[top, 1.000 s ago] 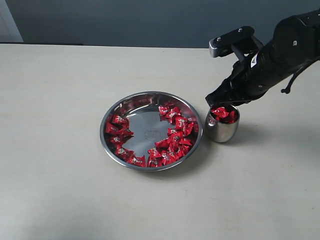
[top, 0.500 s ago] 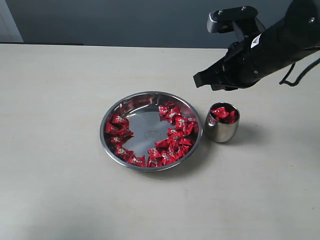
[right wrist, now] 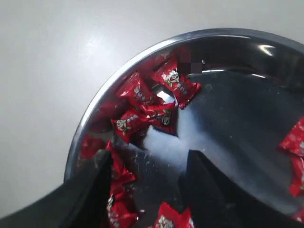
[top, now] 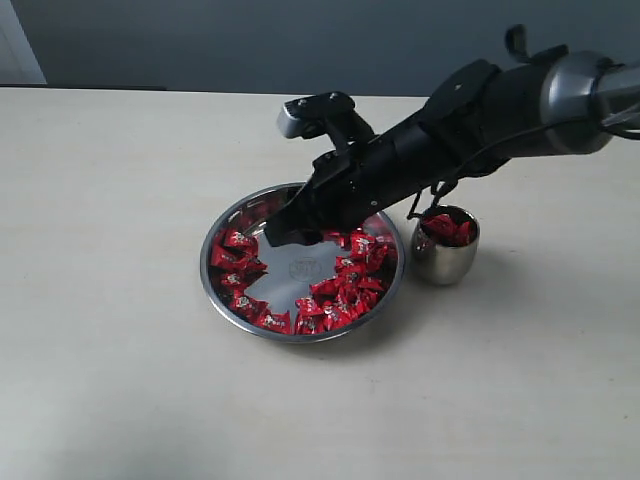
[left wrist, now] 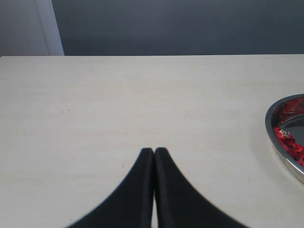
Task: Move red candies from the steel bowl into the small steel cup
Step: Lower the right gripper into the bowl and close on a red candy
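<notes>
Moved since a second ago: right fingers (top: 277, 233), off the mouth of the small steel cup (top: 445, 262) and across to the steel bowl (top: 303, 270) at the centre of the exterior frame. Reach down now from the upper right of the frame, black arm (top: 450, 120) stretched over the bowl's far rim, tips over the upper-left part of the dish. Stand open in the right wrist view, fingers (right wrist: 90, 190) well parted, nothing held between them. Frame a patch of bare bowl (right wrist: 228, 118) floor in the gap, with red candies (right wrist: 142, 109) lying just beyond and beside one tip. Cannot tell whether the tips touch the metal.

Rests unmoved on the pale surface (top: 120, 380), same spot as in both earlier frames. Carries red candies (top: 345, 295) in two clusters: a small one along the left rim, a larger one curving down the right side to the near rim. Leaves the stamped centre bare.

Just beside the bowl's right rim, upright, place unchanged: small steel cup, filled near the brim with red wrappers.

Left fingers (left wrist: 140, 190) pressed together tip to tip, closed on nothing, above the bare surface (left wrist: 95, 104). Well apart from them, a slice of the steel bowl (left wrist: 273, 128) rim with a few red candies (left wrist: 289, 142) inside.
</notes>
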Robot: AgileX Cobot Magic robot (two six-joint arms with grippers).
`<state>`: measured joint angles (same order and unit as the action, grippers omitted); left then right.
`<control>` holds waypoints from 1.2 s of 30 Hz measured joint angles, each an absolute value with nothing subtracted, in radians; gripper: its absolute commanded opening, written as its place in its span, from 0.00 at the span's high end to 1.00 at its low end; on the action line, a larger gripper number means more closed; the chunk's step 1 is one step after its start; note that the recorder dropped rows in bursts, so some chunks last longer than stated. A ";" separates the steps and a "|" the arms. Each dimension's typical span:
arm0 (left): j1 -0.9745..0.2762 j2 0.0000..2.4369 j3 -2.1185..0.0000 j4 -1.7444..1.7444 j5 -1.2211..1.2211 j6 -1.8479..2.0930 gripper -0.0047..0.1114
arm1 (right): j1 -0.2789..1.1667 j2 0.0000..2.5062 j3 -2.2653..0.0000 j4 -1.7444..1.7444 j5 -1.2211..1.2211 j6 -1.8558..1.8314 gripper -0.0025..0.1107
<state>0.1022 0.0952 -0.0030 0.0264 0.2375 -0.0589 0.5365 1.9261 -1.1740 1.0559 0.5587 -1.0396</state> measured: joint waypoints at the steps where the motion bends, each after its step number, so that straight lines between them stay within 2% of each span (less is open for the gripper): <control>1: 0.102 0.095 -0.003 0.026 0.237 -0.059 0.96 | 0.541 1.949 -1.190 1.056 0.559 -1.042 0.55; 4: 0.102 0.095 -0.003 0.026 0.237 -0.059 0.96 | 0.548 1.991 -1.216 1.026 0.578 -1.022 0.55; 11: 0.102 0.095 -0.003 0.026 0.237 -0.059 0.96 | 0.548 1.999 -1.226 0.654 0.565 -0.746 0.55; 17: 0.102 0.095 -0.003 0.026 0.237 -0.059 0.96 | 0.550 1.999 -1.226 0.443 0.306 -0.506 0.55; 21: 0.102 0.095 -0.003 0.026 0.237 -0.059 0.96 | 0.550 1.999 -1.226 0.399 0.245 -0.452 0.55; 36: 0.102 0.095 -0.003 0.026 0.237 -0.059 0.96 | 0.550 1.999 -1.226 0.255 0.280 -0.344 0.55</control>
<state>0.1022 0.0952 -0.0030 0.0264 0.2375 -0.0589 0.5496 1.9991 -1.2255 0.2551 0.2800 -0.3436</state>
